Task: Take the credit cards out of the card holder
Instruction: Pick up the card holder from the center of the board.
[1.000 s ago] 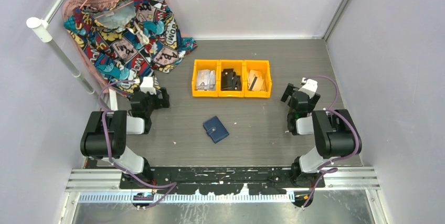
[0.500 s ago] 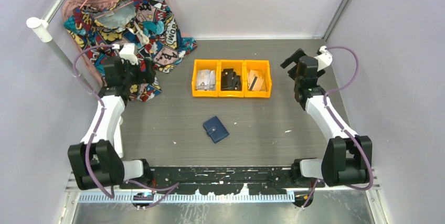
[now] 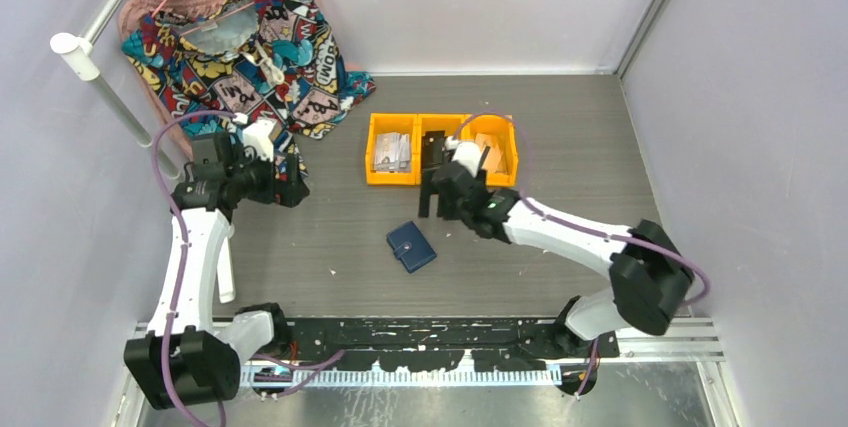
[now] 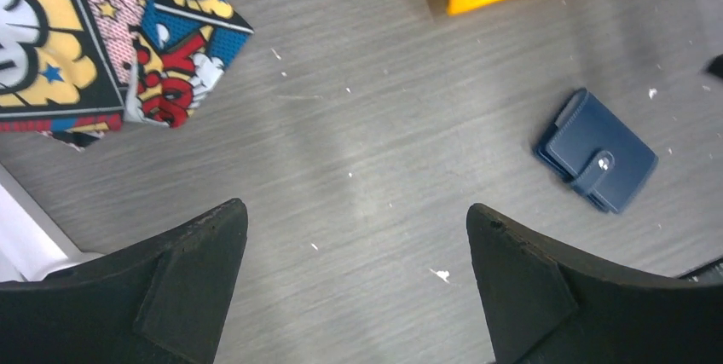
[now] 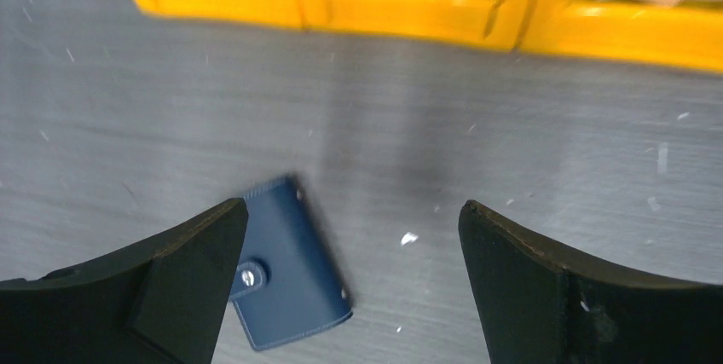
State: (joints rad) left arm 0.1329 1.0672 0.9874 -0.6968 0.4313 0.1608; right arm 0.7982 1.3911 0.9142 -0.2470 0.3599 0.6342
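Observation:
The card holder [image 3: 411,246] is a small navy wallet lying shut on the grey table, its snap tab fastened. The credit cards are hidden inside it. My right gripper [image 3: 432,201] hangs open just behind and to the right of the holder. In the right wrist view the holder [image 5: 290,270] lies under the left finger of the right gripper [image 5: 351,206], apart from it. My left gripper [image 3: 288,187] is open over bare table at the left, well away from the holder. The left wrist view shows the holder [image 4: 597,151] far right of the open left gripper [image 4: 354,210].
Three joined yellow bins [image 3: 441,150] stand behind the holder, holding grey papers, black items and tan pieces. A comic-print cloth [image 3: 250,57] hangs on a white rail [image 3: 110,97] at the back left. Walls close in on both sides.
Both arms unfolded from near their bases. The right arm swung to the back right, then across to the centre beside the holder. The left arm reached back left, then came nearer. The holder stayed put.

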